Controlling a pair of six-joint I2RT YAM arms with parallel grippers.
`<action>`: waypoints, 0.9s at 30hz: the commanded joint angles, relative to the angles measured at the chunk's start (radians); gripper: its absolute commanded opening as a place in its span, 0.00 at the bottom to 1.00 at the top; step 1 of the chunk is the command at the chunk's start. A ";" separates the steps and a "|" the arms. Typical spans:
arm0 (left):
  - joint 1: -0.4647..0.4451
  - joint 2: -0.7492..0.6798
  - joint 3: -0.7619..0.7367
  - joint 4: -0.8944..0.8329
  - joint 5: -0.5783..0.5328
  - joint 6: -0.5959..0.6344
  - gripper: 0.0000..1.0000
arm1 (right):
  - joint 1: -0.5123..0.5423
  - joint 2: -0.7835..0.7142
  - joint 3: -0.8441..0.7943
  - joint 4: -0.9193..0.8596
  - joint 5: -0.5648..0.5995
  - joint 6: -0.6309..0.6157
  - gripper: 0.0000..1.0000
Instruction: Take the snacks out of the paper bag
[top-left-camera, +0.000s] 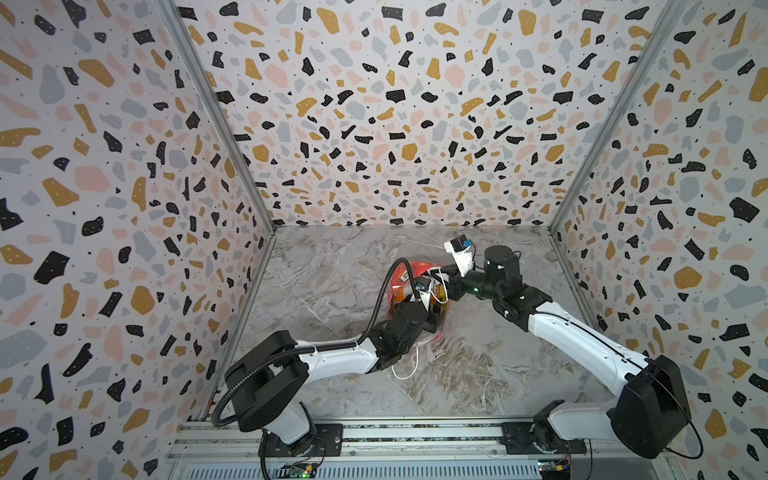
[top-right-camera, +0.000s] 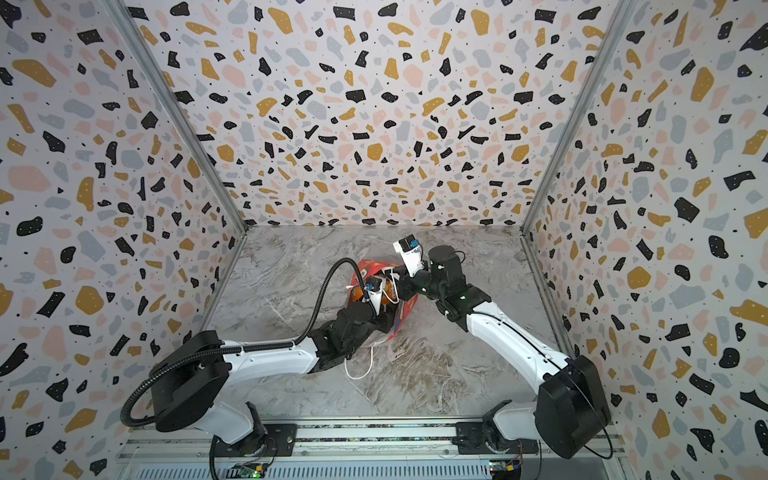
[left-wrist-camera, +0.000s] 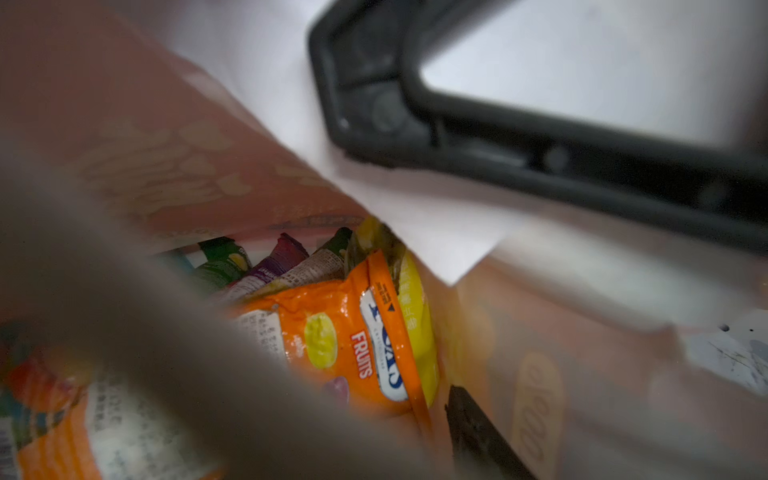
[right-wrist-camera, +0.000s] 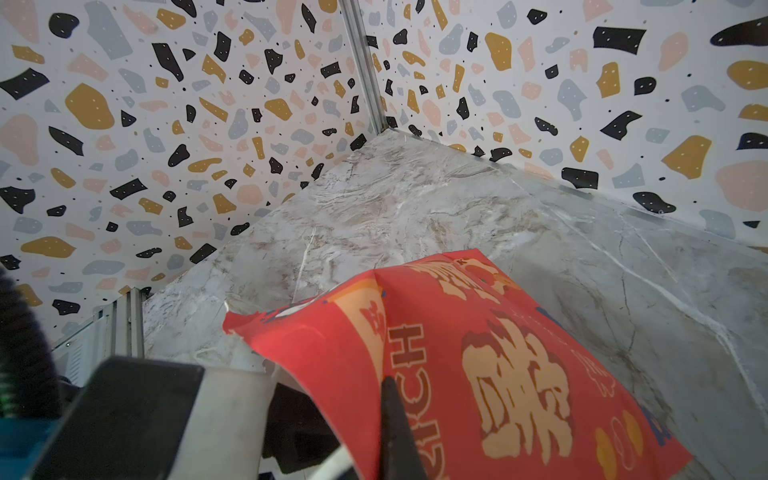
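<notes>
The left gripper (top-left-camera: 428, 308) is lowered into the open mouth of the red paper bag (right-wrist-camera: 498, 353). In both top views its fingers are hidden by its own wrist camera (top-left-camera: 422, 286) and by the bag walls. The left wrist view shows only one dark fingertip (left-wrist-camera: 465, 415). A wide blurred grey band (left-wrist-camera: 145, 291) crosses the near field and cannot be identified. The jaw opening cannot be determined.

Just beside the fingertip lies an orange packet (left-wrist-camera: 332, 332) marked FRUITS, with a yellow packet (left-wrist-camera: 419, 316) against its edge. Deeper in, a purple packet (left-wrist-camera: 282, 257) and a green packet (left-wrist-camera: 224, 257) are partly covered. A further printed packet (left-wrist-camera: 62, 436) is cut off by the picture edge and the grey band. Every packet in view lies inside the bag. An out-of-focus black frame (left-wrist-camera: 457, 137) sits in front of the white inner wall; what it is cannot be made out.

The right gripper (top-left-camera: 448, 286) is clamped on the bag wall at the rim. The right wrist view shows one thin dark finger (right-wrist-camera: 395, 428) edge-on against the red outer face with its gold characters.

The top views show the contents only as orange patches in the bag mouth. Packet colours and lettering are legible in the left wrist view alone. The bag sits near the middle of the marble tabletop (right-wrist-camera: 415, 199). A white cord handle (top-left-camera: 409, 370) trails on the tabletop beside the left forearm, and this shows in the top views only.
</notes>
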 joint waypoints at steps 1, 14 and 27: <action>0.011 0.019 0.039 0.026 -0.046 0.010 0.52 | 0.001 -0.065 0.017 0.110 -0.050 0.015 0.00; 0.025 0.080 0.065 0.019 -0.050 0.000 0.25 | 0.001 -0.066 0.011 0.113 -0.043 0.015 0.00; 0.025 -0.085 0.028 -0.030 -0.002 0.020 0.00 | 0.000 -0.064 0.003 0.108 -0.003 0.011 0.00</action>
